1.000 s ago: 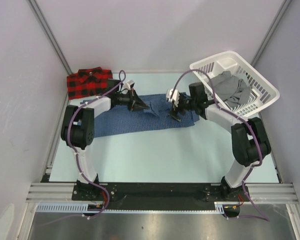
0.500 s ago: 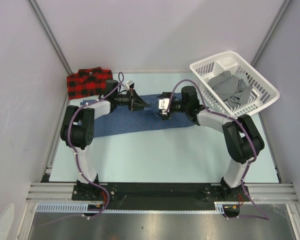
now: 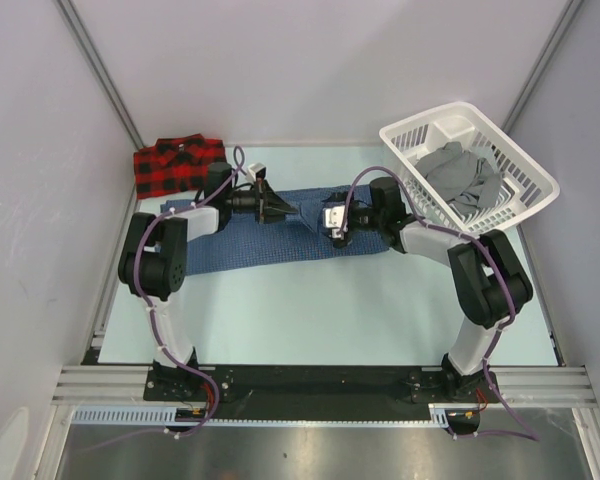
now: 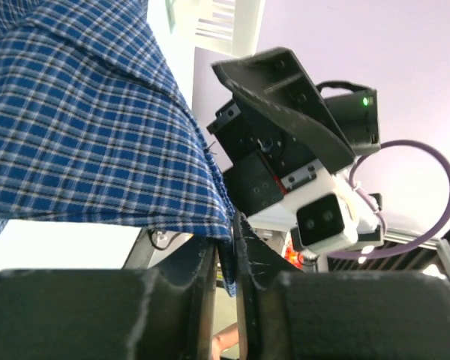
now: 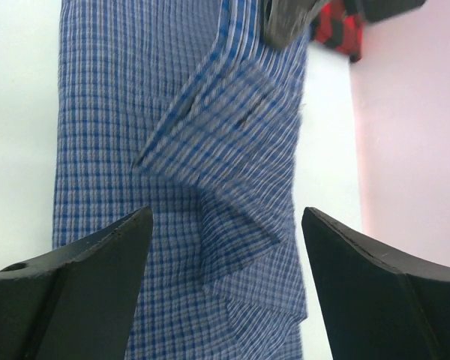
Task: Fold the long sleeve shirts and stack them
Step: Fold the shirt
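Pinching the blue check shirt (image 3: 245, 248) by its edge, my left tool (image 4: 229, 225) grips limp, seemingly light cloth; right tool (image 5: 226, 217) spread wide.

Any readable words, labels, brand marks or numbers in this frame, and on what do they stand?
No text can be read in any view.
The dark blue check shirt, red plaid shirt and white basket show no print or label.
The white wrist camera bears no legible marking; a green light glows above it, without lettering.
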{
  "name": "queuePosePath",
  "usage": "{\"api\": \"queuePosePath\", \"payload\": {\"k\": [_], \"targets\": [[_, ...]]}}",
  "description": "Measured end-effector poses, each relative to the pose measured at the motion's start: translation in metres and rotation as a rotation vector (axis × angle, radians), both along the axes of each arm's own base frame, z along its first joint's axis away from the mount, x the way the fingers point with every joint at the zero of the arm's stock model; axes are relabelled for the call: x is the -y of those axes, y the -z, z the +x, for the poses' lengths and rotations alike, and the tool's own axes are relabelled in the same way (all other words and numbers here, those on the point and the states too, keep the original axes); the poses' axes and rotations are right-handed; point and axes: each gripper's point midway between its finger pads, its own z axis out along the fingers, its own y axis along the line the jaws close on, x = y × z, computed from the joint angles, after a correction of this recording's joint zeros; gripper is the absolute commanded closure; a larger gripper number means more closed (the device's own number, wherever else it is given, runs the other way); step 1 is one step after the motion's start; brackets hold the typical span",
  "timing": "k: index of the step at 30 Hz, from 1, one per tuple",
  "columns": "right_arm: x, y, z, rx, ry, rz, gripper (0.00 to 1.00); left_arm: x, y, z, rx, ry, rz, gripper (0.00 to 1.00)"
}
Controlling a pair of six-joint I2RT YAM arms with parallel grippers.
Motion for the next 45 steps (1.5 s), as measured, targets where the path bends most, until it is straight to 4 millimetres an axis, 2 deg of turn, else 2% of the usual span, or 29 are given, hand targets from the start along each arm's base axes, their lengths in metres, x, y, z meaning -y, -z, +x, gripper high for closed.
{"api": "queuePosePath", "payload": {"k": [4, 6, 9, 10, 12, 13, 14, 16, 17, 18, 19, 21, 23, 26, 28, 31, 33, 35, 38, 42, 45], "targets": [[-0.013, -0.011, -0.002, 0.015, -0.007, 0.030, 0.17, 0.000, 0.001, -0.002, -0.021, -0.010, -0.019, 0.78], [-0.020, -0.015, -0.004, 0.018, -0.015, 0.044, 0.26, 0.000, 0.001, -0.002, -0.028, -0.013, -0.025, 0.78], [-0.029, -0.018, -0.009, 0.018, -0.020, 0.056, 0.49, 0.000, -0.001, -0.002, -0.027, -0.015, -0.031, 0.78], [-0.032, -0.019, -0.010, 0.018, -0.023, 0.058, 0.59, 0.000, -0.002, -0.001, -0.024, -0.016, -0.033, 0.78], [-0.034, -0.021, -0.010, 0.024, -0.022, 0.060, 0.71, 0.000, -0.003, -0.001, -0.022, -0.017, -0.036, 0.79], [-0.036, -0.023, -0.010, 0.027, -0.024, 0.061, 0.92, 0.000, -0.003, -0.001, -0.023, -0.018, -0.037, 0.79], [-0.037, -0.025, -0.009, 0.027, -0.024, 0.062, 1.00, 0.000, -0.003, -0.001, -0.021, -0.018, -0.038, 0.79], [-0.038, -0.029, -0.008, 0.033, -0.025, 0.063, 1.00, 0.000, -0.003, -0.001, -0.018, -0.018, -0.039, 0.69], [-0.038, -0.030, -0.007, 0.030, -0.023, 0.064, 1.00, 0.000, -0.004, -0.001, -0.014, -0.018, -0.040, 0.60], [-0.038, -0.032, -0.006, 0.024, -0.020, 0.068, 1.00, 0.000, -0.004, -0.001, -0.009, -0.018, -0.041, 0.39], [-0.038, -0.033, -0.006, 0.013, -0.016, 0.072, 1.00, 0.000, -0.004, -0.001, -0.006, -0.018, -0.040, 0.23], [-0.038, -0.037, -0.004, -0.024, -0.001, 0.089, 1.00, -0.004, -0.001, 0.000, 0.016, -0.022, -0.022, 0.01], [-0.039, -0.045, -0.001, -0.061, 0.017, 0.110, 1.00, -0.013, 0.003, 0.007, 0.023, -0.048, 0.026, 0.00], [-0.043, -0.069, 0.006, -0.149, 0.064, 0.165, 1.00, -0.046, -0.002, 0.033, 0.116, -0.166, 0.147, 0.01], [-0.046, -0.091, 0.013, -0.205, 0.104, 0.214, 1.00, -0.083, -0.013, 0.045, 0.191, -0.274, 0.237, 0.01], [-0.049, -0.114, 0.022, -0.263, 0.169, 0.271, 1.00, -0.127, -0.037, 0.048, 0.282, -0.397, 0.358, 0.00], [-0.051, -0.123, 0.030, -0.299, 0.225, 0.302, 1.00, -0.137, -0.055, 0.042, 0.325, -0.439, 0.410, 0.00], [-0.052, -0.123, 0.036, -0.339, 0.296, 0.318, 1.00, -0.131, -0.068, 0.031, 0.341, -0.443, 0.434, 0.01], [-0.057, -0.109, 0.040, -0.398, 0.404, 0.319, 1.00, -0.111, -0.079, 0.010, 0.348, -0.418, 0.439, 0.01], [-0.064, -0.082, 0.038, -0.495, 0.513, 0.282, 1.00, -0.075, -0.084, -0.011, 0.395, -0.328, 0.414, 0.01], [-0.065, -0.070, 0.040, -0.583, 0.586, 0.267, 1.00, -0.055, -0.078, -0.024, 0.406, -0.273, 0.400, 0.01]]}}
